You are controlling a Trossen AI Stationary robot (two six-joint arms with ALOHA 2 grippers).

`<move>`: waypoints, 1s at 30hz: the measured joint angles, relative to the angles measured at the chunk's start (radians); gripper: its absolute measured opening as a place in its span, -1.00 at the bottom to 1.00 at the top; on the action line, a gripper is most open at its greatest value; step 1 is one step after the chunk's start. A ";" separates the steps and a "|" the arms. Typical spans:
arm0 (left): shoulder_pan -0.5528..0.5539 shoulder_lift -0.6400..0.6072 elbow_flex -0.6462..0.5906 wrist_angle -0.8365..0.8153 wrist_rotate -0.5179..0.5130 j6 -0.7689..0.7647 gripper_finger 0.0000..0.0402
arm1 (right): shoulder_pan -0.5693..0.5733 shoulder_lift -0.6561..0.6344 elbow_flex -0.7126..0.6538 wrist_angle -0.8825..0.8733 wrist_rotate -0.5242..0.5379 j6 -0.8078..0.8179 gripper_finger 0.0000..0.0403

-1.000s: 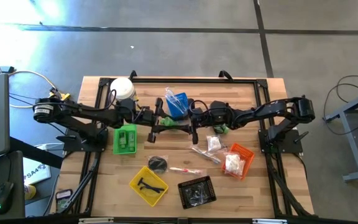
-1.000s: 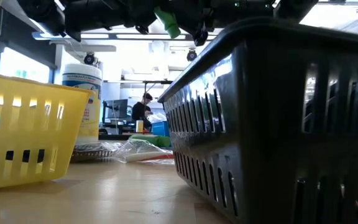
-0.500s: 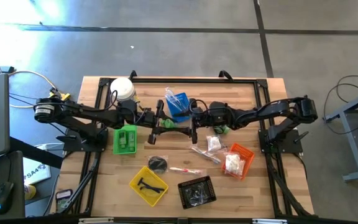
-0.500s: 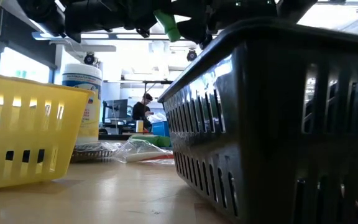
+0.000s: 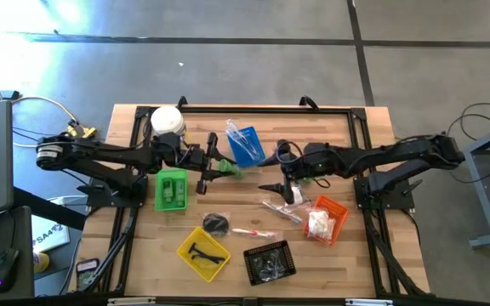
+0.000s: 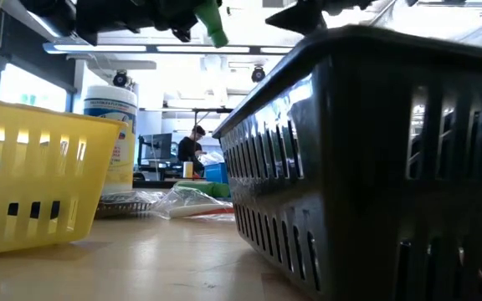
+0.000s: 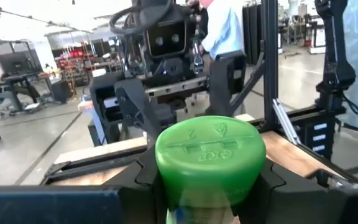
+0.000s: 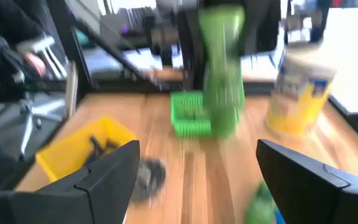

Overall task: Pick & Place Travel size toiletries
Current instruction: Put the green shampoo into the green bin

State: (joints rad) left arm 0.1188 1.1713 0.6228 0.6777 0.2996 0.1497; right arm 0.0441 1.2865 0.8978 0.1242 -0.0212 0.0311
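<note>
Table seen from above, left to right.

One white tub (image 5: 167,121) with a yellow label stands at the back left corner. The label carries print, but it is too small to read.

One green tray (image 5: 171,189) sits just in front of it, with two small items inside.

The left gripper (image 5: 213,170) hangs over the table just right of the green tray, its jaws closed on one green bottle (image 5: 230,170). In the left wrist view the bottle's green base (image 7: 210,153) fills the space between the fingers. Raised marks show on the base: a "2" is readable, the rest is not.

One blue tray (image 5: 244,144) lies at the back centre.

One yellow tray (image 5: 203,252) sits near the front edge, with black T-shaped pieces (image 5: 200,252) in it. Beside it is one dark round item (image 5: 216,223), then one wrapped toothbrush (image 5: 254,232).

One black tray (image 5: 270,261) sits at the front centre.

The right gripper (image 5: 272,188) is right of centre, held above the table, fingers spread wide, nothing between them. A clear-wrapped item (image 5: 281,210) lies below it.

One orange tray (image 5: 325,219) holds white sachets (image 5: 318,223).
</note>
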 joint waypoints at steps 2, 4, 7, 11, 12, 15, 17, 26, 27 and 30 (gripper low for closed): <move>0.000 -0.043 0.000 -0.078 -0.010 0.000 -0.40 | 0.013 -0.005 0.000 -0.062 0.057 0.024 0.54; 0.000 -0.096 0.000 -0.184 -0.034 -0.002 -0.40 | 0.032 -0.004 -0.024 -0.063 0.107 0.031 0.52; -0.001 -0.183 0.000 -0.344 -0.098 -0.019 -0.40 | 0.047 -0.003 -0.118 0.103 0.147 0.027 0.45; -0.001 -0.306 0.000 -0.564 -0.173 -0.075 -0.40 | 0.041 0.023 -0.289 0.395 0.154 0.033 0.29; -0.001 -0.336 0.000 -0.616 -0.189 -0.097 -0.40 | 0.035 0.024 -0.330 0.448 0.155 0.039 0.24; -0.001 -0.417 0.000 -0.764 -0.245 -0.169 -0.40 | 0.020 0.019 -0.418 0.604 0.176 0.057 0.08; -0.001 -0.462 0.000 -0.834 -0.280 -0.223 -0.40 | 0.009 0.013 -0.461 0.642 0.196 0.072 -0.05; -0.001 -0.567 0.033 -1.206 -0.377 -0.461 -0.41 | -0.005 0.010 -0.488 0.613 0.143 0.055 -0.71; -0.001 -0.566 0.049 -1.264 -0.397 -0.489 -0.41 | -0.006 0.010 -0.488 0.607 0.143 0.045 -0.78; -0.001 -0.550 0.095 -1.398 -0.438 -0.571 -0.41 | -0.007 0.010 -0.489 0.587 0.143 0.035 -0.95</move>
State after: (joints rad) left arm 0.1181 0.6217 0.7174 -0.7198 -0.1380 -0.4212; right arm 0.0367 1.2964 0.4091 0.7110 0.1215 0.0658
